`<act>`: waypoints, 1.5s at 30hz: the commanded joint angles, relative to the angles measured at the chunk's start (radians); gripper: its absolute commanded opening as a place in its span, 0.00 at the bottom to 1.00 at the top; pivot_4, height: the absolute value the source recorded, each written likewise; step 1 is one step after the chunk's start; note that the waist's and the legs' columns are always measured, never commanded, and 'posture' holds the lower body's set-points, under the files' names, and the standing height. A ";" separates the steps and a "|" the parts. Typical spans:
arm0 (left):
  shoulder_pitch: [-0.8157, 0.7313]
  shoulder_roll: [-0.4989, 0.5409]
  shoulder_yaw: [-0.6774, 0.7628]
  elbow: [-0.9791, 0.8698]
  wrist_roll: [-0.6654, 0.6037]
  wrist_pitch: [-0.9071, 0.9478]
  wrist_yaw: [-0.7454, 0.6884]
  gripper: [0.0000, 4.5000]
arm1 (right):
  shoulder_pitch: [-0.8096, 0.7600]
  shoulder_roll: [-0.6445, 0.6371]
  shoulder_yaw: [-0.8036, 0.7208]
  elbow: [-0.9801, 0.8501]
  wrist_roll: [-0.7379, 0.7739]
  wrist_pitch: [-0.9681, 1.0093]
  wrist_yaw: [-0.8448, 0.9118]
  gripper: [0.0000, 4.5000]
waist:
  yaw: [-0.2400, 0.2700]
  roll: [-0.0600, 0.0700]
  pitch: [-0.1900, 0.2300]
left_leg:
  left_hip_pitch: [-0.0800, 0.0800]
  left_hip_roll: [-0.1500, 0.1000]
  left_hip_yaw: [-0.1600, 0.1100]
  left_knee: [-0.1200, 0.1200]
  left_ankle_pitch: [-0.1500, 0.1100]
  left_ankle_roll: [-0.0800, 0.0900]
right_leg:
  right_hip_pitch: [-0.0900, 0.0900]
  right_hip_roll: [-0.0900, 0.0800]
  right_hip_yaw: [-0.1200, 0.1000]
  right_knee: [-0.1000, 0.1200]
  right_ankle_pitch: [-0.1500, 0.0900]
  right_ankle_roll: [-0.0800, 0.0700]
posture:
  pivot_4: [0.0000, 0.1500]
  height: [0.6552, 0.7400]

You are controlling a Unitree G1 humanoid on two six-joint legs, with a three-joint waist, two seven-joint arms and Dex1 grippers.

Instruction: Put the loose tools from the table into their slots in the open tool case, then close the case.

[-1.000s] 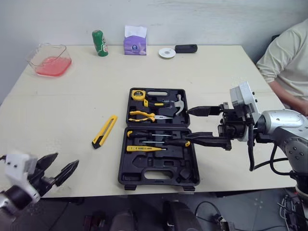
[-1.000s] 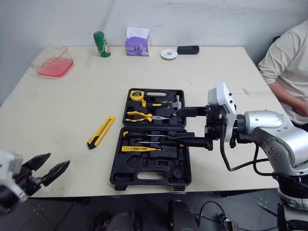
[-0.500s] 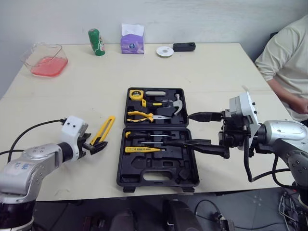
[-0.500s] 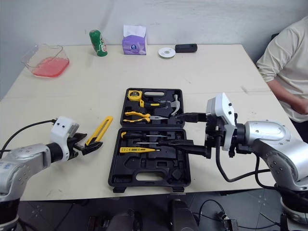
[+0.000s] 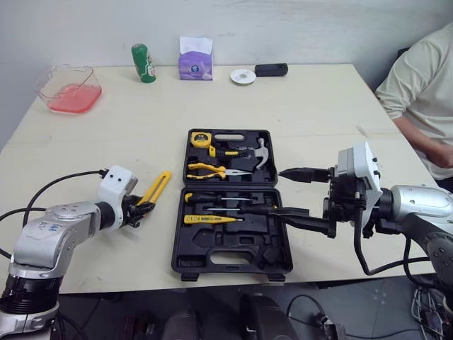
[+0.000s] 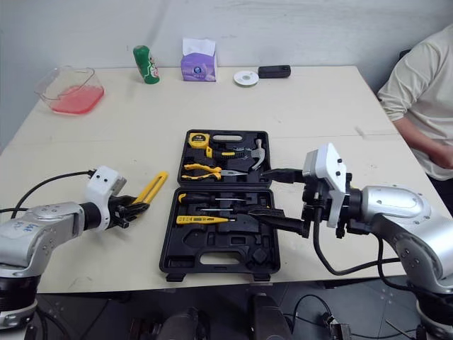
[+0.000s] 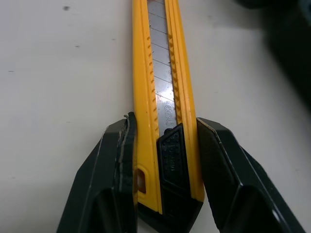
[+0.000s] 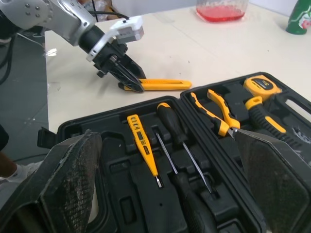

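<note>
Knife (image 5: 157,188) gripped at near left, case (image 5: 269,244) open in the middle.
Left gripper (image 5: 140,207) was clenched on the near end of the yellow knife, which lay on the table (image 5: 318,106) left of the case. Right gripper (image 5: 277,191) hung spread wide over the case's right edge, grasping nothing. Screwdrivers (image 5: 226,205) sat in its near half, pliers (image 5: 209,170) and hammer (image 5: 258,152) in the far half.

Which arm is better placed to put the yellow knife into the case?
Left: the left gripper clasps the utility knife on the table; the right gripper hangs open at the tool case.
</note>
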 commanded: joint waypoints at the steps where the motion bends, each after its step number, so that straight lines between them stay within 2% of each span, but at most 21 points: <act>1: -0.144 0.137 0.031 -0.123 -0.125 -0.048 -0.237 0.30 | 0.016 -0.037 -0.053 -0.047 0.048 0.020 0.013 1.00 | 0.000 -0.004 0.002 | -0.002 0.000 -0.001 0.000 0.001 -0.001 | -0.002 0.000 -0.001 0.000 0.000 0.000 | 1.00 1.00; 5: -0.227 0.167 -0.120 -0.193 -0.175 -0.060 -0.369 0.30 | 0.065 -0.073 -0.077 -0.077 0.088 0.048 0.024 1.00 | 0.004 0.009 0.001 | -0.004 -0.002 -0.003 0.000 0.000 0.000 | 0.000 -0.002 -0.003 -0.005 0.000 0.000 | 1.00 1.00; 8: -0.344 0.070 -0.335 -0.191 -0.130 -0.063 -0.401 0.30 | 0.141 -0.124 -0.125 -0.104 0.127 0.088 0.044 1.00 | 0.016 0.011 0.002 | -0.006 -0.003 -0.002 0.001 -0.001 0.002 | 0.000 -0.001 -0.003 -0.006 0.000 0.001 | 1.00 1.00; 11: -0.409 0.035 -0.467 -0.159 -0.055 -0.089 -0.424 0.30 | 0.187 -0.157 -0.153 -0.120 0.142 0.103 0.049 1.00 | 0.021 0.007 0.004 | -0.012 -0.001 -0.004 0.008 -0.001 0.002 | -0.004 0.007 0.000 -0.007 0.002 0.005 | 1.00 1.00; 14: -0.456 0.012 -0.573 -0.126 0.008 -0.126 -0.462 0.30 | 0.237 -0.176 -0.179 -0.142 0.143 0.111 0.046 1.00 | 0.015 0.006 0.004 | -0.010 -0.001 -0.002 0.011 -0.001 0.001 | -0.003 0.010 0.004 -0.004 0.003 0.005 | 1.00 1.00; 18: -0.521 -0.052 -0.732 -0.025 0.157 -0.215 -0.492 0.30 | 0.303 -0.171 -0.213 -0.165 0.117 0.108 0.012 1.00 | 0.024 0.006 0.004 | -0.010 -0.001 -0.003 0.015 -0.001 0.002 | -0.003 0.011 0.005 -0.001 0.003 0.005 | 1.00 1.00; 23: -0.514 -0.040 -0.781 -0.014 0.221 -0.261 -0.558 0.30 | 0.330 -0.168 -0.228 -0.178 0.118 0.103 -0.006 1.00 | 0.024 0.006 0.005 | -0.012 0.000 -0.002 0.016 -0.003 0.004 | -0.005 0.011 0.007 0.000 0.003 0.005 | 1.00 1.00; 30: -0.495 -0.071 -0.753 0.011 0.251 -0.293 -0.586 0.30 | 0.347 -0.158 -0.216 -0.184 0.111 0.085 -0.028 1.00 | 0.026 0.006 0.005 | -0.012 -0.001 -0.002 0.018 -0.002 0.004 | -0.005 0.010 0.007 0.002 0.003 0.006 | 1.00 1.00; 31: -0.493 -0.073 -0.745 0.007 0.244 -0.289 -0.594 0.52 | 0.346 -0.157 -0.213 -0.182 0.109 0.083 -0.029 1.00 | 0.026 0.006 0.005 | -0.012 -0.001 -0.002 0.018 -0.002 0.004 | -0.005 0.011 0.007 0.002 0.003 0.006 | 1.00 1.00; 32: -0.493 -0.072 -0.736 0.002 0.237 -0.284 -0.602 0.59 | 0.345 -0.157 -0.212 -0.181 0.108 0.082 -0.030 1.00 | 0.026 0.006 0.005 | -0.012 -0.001 -0.002 0.018 -0.002 0.004 | -0.005 0.011 0.007 0.002 0.003 0.006 | 1.00 1.00; 36: -0.491 -0.054 -0.680 -0.014 0.201 -0.296 -0.652 0.99 | 0.346 -0.157 -0.204 -0.180 0.100 0.075 -0.030 1.00 | 0.025 0.006 0.005 | -0.012 0.000 -0.002 0.018 -0.003 0.004 | -0.006 0.011 0.007 0.001 0.003 0.006 | 1.00 1.00; 38: -0.475 -0.055 -0.632 -0.021 0.162 -0.331 -0.687 0.99 | 0.348 -0.157 -0.203 -0.180 0.097 0.072 -0.029 1.00 | 0.025 0.006 0.005 | -0.012 0.000 -0.002 0.018 -0.003 0.004 | -0.006 0.011 0.007 0.002 0.003 0.006 | 1.00 1.00; 41: -0.403 -0.091 -0.538 -0.003 0.120 -0.484 -0.713 0.99 | 0.350 -0.158 -0.200 -0.178 0.091 0.065 -0.026 1.00 | 0.025 0.006 0.005 | -0.012 0.000 -0.001 0.018 -0.003 0.004 | -0.006 0.010 0.008 0.003 0.003 0.006 | 1.00 1.00; 44: -0.285 -0.189 -0.467 0.079 0.087 -0.658 -0.710 0.80 | 0.343 -0.152 -0.182 -0.177 0.083 0.057 -0.033 1.00 | 0.026 0.007 0.004 | -0.011 0.000 -0.001 0.018 -0.003 0.004 | -0.005 0.009 0.008 0.003 0.003 0.006 | 1.00 1.00; 45: -0.260 -0.213 -0.454 0.104 0.077 -0.671 -0.713 0.70 | 0.340 -0.149 -0.174 -0.180 0.080 0.056 -0.037 1.00 | 0.026 0.007 0.004 | -0.011 0.000 -0.001 0.018 -0.003 0.005 | -0.005 0.009 0.008 0.003 0.003 0.006 | 1.00 1.00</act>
